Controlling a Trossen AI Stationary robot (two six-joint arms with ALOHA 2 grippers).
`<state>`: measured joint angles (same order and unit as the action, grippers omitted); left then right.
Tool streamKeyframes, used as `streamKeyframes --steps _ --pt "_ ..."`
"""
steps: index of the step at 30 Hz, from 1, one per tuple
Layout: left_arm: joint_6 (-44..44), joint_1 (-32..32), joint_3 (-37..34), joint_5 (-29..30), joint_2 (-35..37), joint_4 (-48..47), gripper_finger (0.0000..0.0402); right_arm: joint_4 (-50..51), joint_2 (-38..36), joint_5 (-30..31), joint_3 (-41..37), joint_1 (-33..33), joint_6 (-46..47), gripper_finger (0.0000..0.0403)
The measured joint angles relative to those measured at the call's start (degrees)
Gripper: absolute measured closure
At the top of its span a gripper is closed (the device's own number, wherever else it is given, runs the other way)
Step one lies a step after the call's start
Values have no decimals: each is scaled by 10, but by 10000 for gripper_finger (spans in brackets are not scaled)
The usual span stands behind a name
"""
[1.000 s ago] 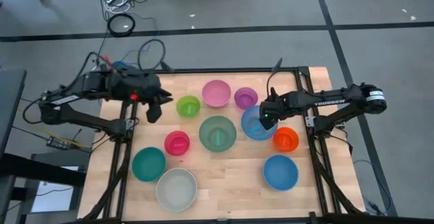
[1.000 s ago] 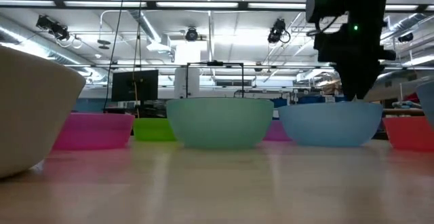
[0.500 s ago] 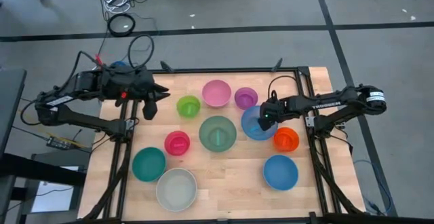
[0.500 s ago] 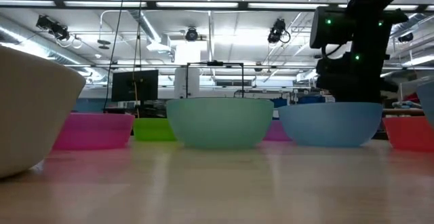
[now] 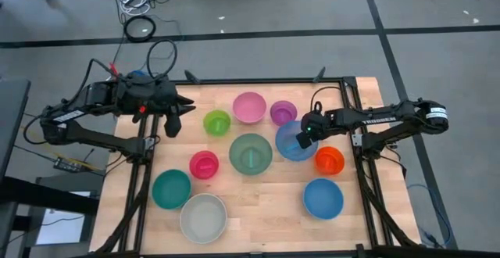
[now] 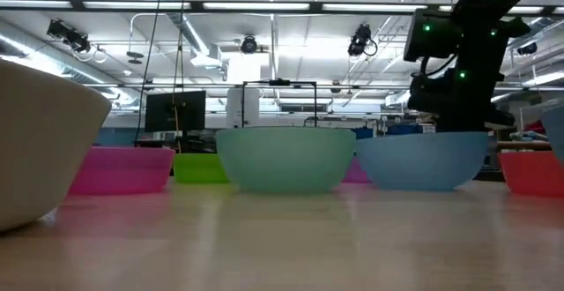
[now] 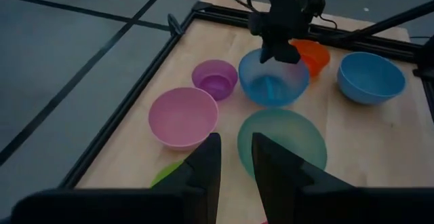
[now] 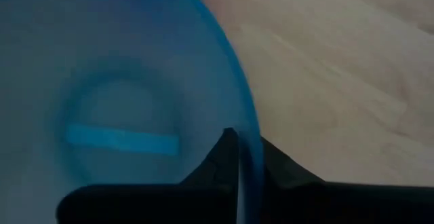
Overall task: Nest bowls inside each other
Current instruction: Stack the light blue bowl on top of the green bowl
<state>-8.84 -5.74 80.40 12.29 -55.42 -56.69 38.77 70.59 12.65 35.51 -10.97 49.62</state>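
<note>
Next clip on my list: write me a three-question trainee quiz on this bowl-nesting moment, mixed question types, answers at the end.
1. True or false: the right gripper has its jaws shut on the rim of the light blue bowl.
2. Multiple choice: which bowl sits nearest the left gripper? A) orange bowl B) lime green bowl C) teal bowl
3. Fill in: the sage green bowl at the table's middle has ___ nested inside it.

Key
1. True; the right wrist view shows the rim pinched between the jaws.
2. B, the lime green bowl.
3. Nothing; it sits alone, as do the others.
</note>
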Motion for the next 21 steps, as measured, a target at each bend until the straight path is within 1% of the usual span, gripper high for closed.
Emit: streamKeyframes --steps 5,8,11,14,17,19,21 --pt "10 0 0 1 0 -3 310 -1 -58 -59 41 4 -37 400" --pt "12 0 0 4 0 -3 310 -5 -86 -50 87 29 -39 401" --pt "12 0 0 22 0 -2 310 -26 -84 -28 133 56 -57 401" --pt "12 0 0 33 0 -1 310 -122 -47 -21 162 74 -91 402" --pt "12 0 0 34 0 2 310 -207 21 -35 188 82 -130 402" --pt "12 0 0 34 0 3 310 -219 71 -39 216 81 -148 402" --pt "12 0 0 34 0 3 310 -209 122 -42 252 77 -158 402"
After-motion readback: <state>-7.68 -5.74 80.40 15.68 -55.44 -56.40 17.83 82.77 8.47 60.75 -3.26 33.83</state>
